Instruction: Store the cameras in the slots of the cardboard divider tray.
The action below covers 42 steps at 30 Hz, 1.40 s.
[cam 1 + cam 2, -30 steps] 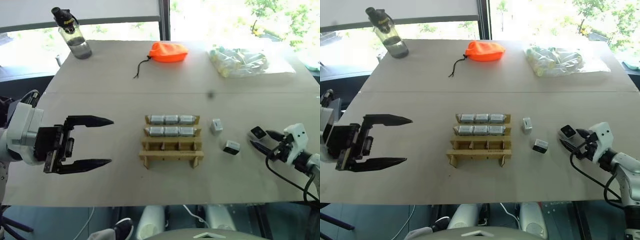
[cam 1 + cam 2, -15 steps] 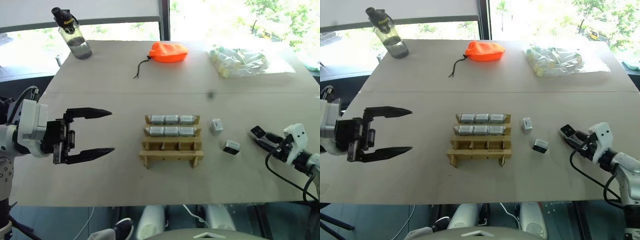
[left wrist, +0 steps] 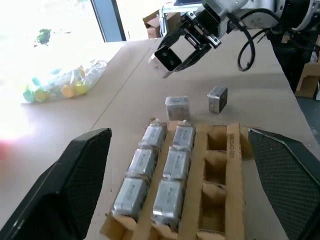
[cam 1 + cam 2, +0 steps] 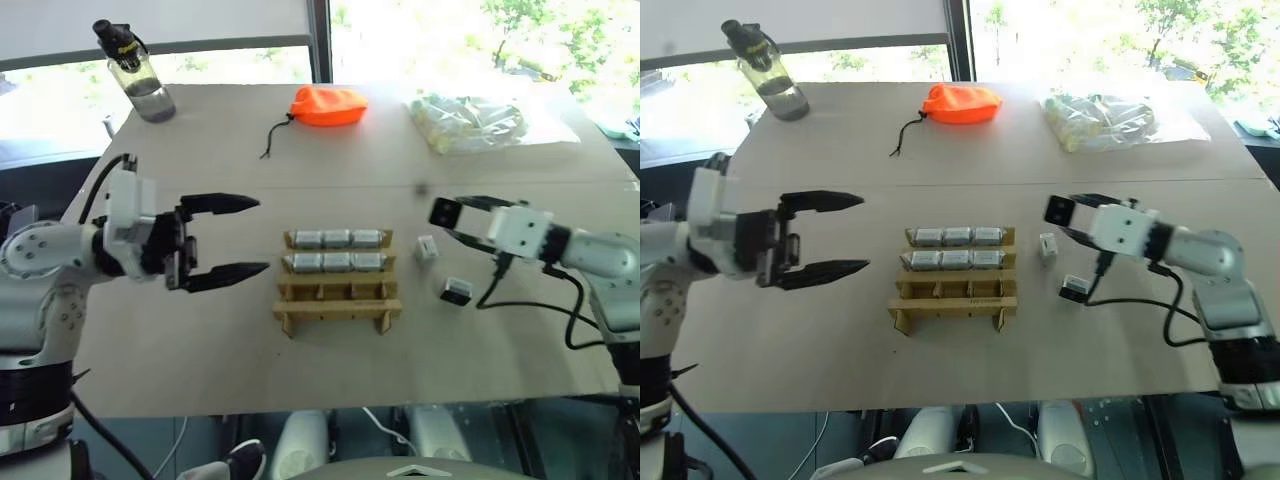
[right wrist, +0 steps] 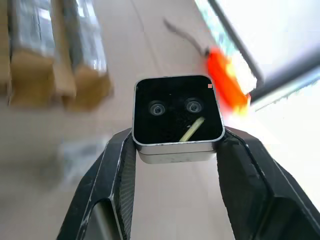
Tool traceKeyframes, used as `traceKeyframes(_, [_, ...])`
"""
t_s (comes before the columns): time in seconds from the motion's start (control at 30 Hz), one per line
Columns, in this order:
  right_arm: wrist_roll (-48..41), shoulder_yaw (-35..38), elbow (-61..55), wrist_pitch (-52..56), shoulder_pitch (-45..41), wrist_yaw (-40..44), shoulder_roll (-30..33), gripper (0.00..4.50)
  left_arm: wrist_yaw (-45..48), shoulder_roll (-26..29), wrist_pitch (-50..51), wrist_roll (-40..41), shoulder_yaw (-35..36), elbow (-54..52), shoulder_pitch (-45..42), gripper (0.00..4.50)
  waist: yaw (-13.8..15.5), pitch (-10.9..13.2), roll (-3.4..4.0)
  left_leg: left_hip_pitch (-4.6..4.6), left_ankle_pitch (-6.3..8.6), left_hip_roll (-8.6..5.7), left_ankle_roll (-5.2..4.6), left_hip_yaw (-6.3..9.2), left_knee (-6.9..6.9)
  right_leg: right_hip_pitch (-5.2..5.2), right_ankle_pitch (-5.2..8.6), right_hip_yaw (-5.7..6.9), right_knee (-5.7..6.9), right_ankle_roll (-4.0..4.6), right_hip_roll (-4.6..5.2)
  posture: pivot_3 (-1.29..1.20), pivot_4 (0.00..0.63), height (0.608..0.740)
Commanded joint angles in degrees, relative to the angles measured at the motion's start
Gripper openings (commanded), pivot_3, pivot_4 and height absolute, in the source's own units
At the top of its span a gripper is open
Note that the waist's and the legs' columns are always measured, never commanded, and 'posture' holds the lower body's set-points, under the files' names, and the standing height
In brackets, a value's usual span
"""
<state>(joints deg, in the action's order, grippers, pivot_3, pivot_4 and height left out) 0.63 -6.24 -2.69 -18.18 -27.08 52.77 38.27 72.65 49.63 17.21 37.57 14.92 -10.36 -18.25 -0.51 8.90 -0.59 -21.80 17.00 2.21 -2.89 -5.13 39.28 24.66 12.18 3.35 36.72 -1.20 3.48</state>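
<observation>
While the left gripper (image 4: pixel 228 237) waits wide open left of the cardboard divider tray (image 4: pixel 338 300), the right gripper (image 4: pixel 452 217) clamps a camera (image 4: pixel 443 213) aloft to the right of its filled far rows.

Nine small silver-grey boxy cameras counted: six seated in the tan cardboard divider tray (image 4: pixel 338 300), three per row (image 4: pixel 338 239) (image 4: pixel 338 262); one pinched in the right gripper (image 4: pixel 447 214); two loose (image 4: pixel 456 291) just below that gripper (image 4: pixel 427 249). One tray; three slots stood vacant.
</observation>
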Motion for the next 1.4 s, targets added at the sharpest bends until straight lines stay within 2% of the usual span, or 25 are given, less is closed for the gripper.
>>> traceKeyframes(0.03, [4.57, -4.41, -0.03, -4.47, -4.86, 0.11, -1.30, 1.78, -7.06, -0.20, 4.03, -4.94, -4.09, 1.61, -4.33, 4.50, 0.25, 0.01, -0.02, -0.02, 0.00, 0.01, 0.00, 0.01, 0.00, 0.00, 0.00, 0.03, 0.00, 0.01, 0.01, 0.00, 0.150, 0.740])
traceKeyframes(0.2, [11.77, -11.83, 2.26, -10.31, -12.34, -2.10, -6.90, 1.78, -7.91, -2.99, 8.09, -5.24, -9.22, 3.81, -10.42, 4.50, 0.05, 0.07, -0.14, -0.19, 0.00, -0.06, 0.00, -0.05, 0.02, 0.14, -0.01, -0.02, -0.06, -0.01, 0.08, 0.00, 0.150, 0.740])
traceKeyframes(0.4, [16.07, -14.87, 5.86, -13.12, -17.65, -4.96, -10.52, 1.78, -7.18, -3.84, 11.91, -4.72, -11.92, 3.45, -12.41, 4.50, -0.14, 0.14, -0.22, -0.20, 0.00, -0.05, 0.00, -0.03, 0.02, 0.15, -0.01, 0.04, -0.01, -0.01, 0.10, 0.00, 0.150, 0.740])
traceKeyframes(0.67, [18.21, -16.18, 7.85, -15.56, -19.42, -7.17, -12.07, 1.78, -4.93, -3.00, 18.77, -1.43, -12.05, 3.68, -15.16, 4.50, -0.17, 0.14, -0.22, -0.17, -0.02, -0.04, 0.03, -0.03, 0.05, 0.15, -0.01, 0.02, 0.05, -0.01, 0.11, 0.00, 0.150, 0.740])
traceKeyframes(0.77, [18.51, -16.31, 7.85, -16.02, -19.43, -7.48, -12.21, 1.78, -4.09, -3.01, 20.07, -0.94, -12.30, 3.32, -15.37, 3.73, -0.21, 0.14, -0.22, -0.17, -0.01, -0.04, 0.03, -0.02, 0.04, 0.15, -0.01, 0.03, 0.04, -0.01, 0.11, 0.00, 0.150, 0.740])
traceKeyframes(0.93, [18.80, -16.58, 7.57, -16.71, -19.48, -7.65, -12.08, 1.78, -2.78, -2.68, 22.30, -0.34, -12.98, 2.87, -15.59, 1.28, -0.24, 0.14, -0.22, -0.16, -0.02, -0.03, 0.03, -0.01, 0.05, 0.15, -0.01, 0.04, 0.05, -0.01, 0.11, 0.00, 0.150, 0.740])
traceKeyframes(0.97, [18.95, -16.64, 7.66, -17.00, -19.60, -7.73, -12.02, 1.78, -2.65, -2.60, 22.48, -0.46, -13.12, 3.01, -15.75, 0.86, -0.23, 0.14, -0.22, -0.17, -0.02, -0.03, 0.03, -0.01, 0.05, 0.15, -0.01, 0.04, 0.05, -0.01, 0.11, 0.00, 0.150, 0.740])
traceKeyframes(1.0, [19.08, -16.70, 7.74, -17.27, -19.70, -7.79, -11.96, 1.78, -2.49, -2.55, 22.54, -0.61, -13.22, 3.12, -15.89, 0.66, -0.21, 0.14, -0.23, -0.16, -0.02, -0.04, 0.03, -0.02, 0.06, 0.14, -0.01, 0.03, 0.06, -0.01, 0.11, 0.00, 0.150, 0.740])
traceKeyframes(1.27, [19.35, -16.69, 5.98, -17.61, -19.03, -7.81, -11.43, 1.78, -1.72, -2.92, 22.28, -1.84, -13.77, 4.23, -17.23, 0.66, -0.22, 0.15, -0.23, -0.17, -0.02, -0.03, 0.03, -0.01, 0.06, 0.15, -0.01, 0.04, 0.05, -0.01, 0.11, 0.00, 0.150, 0.740])
traceKeyframes(1.33, [18.82, -16.61, 5.33, -16.71, -18.79, -7.49, -11.52, 2.80, -1.34, -2.83, 22.10, -2.28, -14.13, 4.61, -17.47, 0.66, -0.21, 0.15, -0.23, -0.17, -0.02, -0.04, 0.03, -0.01, 0.06, 0.15, -0.01, 0.04, 0.05, -0.01, 0.11, 0.00, 0.150, 0.740])
traceKeyframes(1.4, [17.93, -16.27, 4.53, -15.30, -18.14, -7.07, -11.46, 3.58, -1.44, -3.05, 21.46, -3.01, -14.22, 5.26, -17.84, 0.66, -0.21, 0.15, -0.23, -0.17, -0.02, -0.04, 0.03, -0.01, 0.06, 0.15, -0.01, 0.04, 0.05, -0.01, 0.11, 0.00, 0.150, 0.740])
